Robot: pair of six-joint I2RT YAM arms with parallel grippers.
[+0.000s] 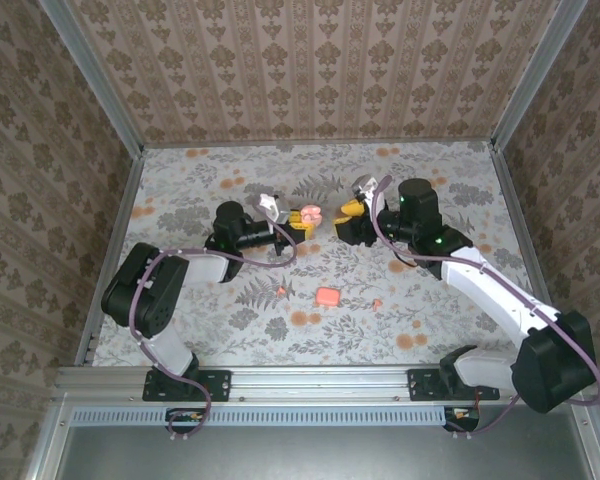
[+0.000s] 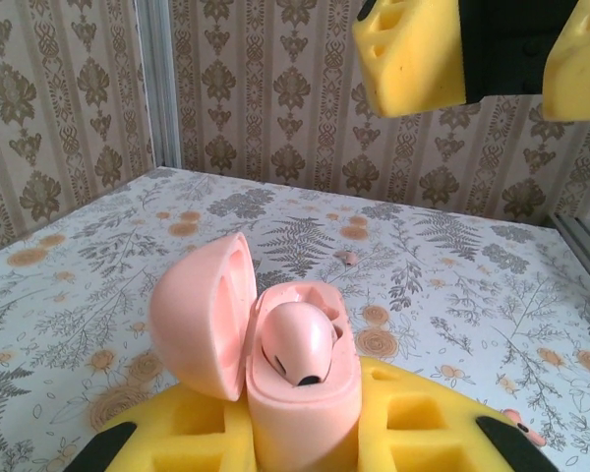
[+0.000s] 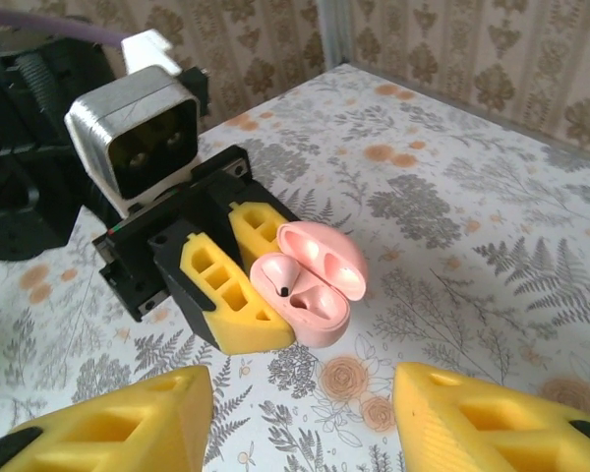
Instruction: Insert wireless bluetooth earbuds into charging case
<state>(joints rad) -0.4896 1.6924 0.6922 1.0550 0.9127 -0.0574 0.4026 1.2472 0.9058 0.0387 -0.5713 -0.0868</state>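
1. Salmon-pink charging case [image 3: 310, 295]: held mid-worktop, a bit far of centre, btwn the two arms. Lid [image 2: 202, 315] is swung wide open and the mouth faces the right arm.
2. One earbud [image 2: 295, 344] sits in a well w/ its dark tip showing. The head looks proud of the rim, so prob. not clicked home. The other well [image 3: 318, 303] is bare.
3. Left jaws: clamped on the case's base, a yellow pad [image 3: 226, 295] on either side. The case is the fixture for this step, so hold it level w/ no tilt.
4. Right jaws: spread apart and empty, just right of the case. Their pads [image 2: 413, 59] hang above its mouth in the left wrist view.
5. Step, my read: one bud in, one to fetch. Check the seat first. If proud, press lightly w/ one pad tip straight down the well, not sideways, which would lever on the lid hinge.
6. Worktop [image 1: 310, 345], near side: a coral nub [image 1: 377, 302] lies near-right and a second nub [image 1: 283, 290] near-left. Both are too small to say which is a bud. A salmon-pink rounded piece [image 1: 328, 297] lies btwn them.
7. For the fetch, come in from above and pinch across the nub's narrow side. Carry it so the stem end points at the bare well, and let go only once it's in.
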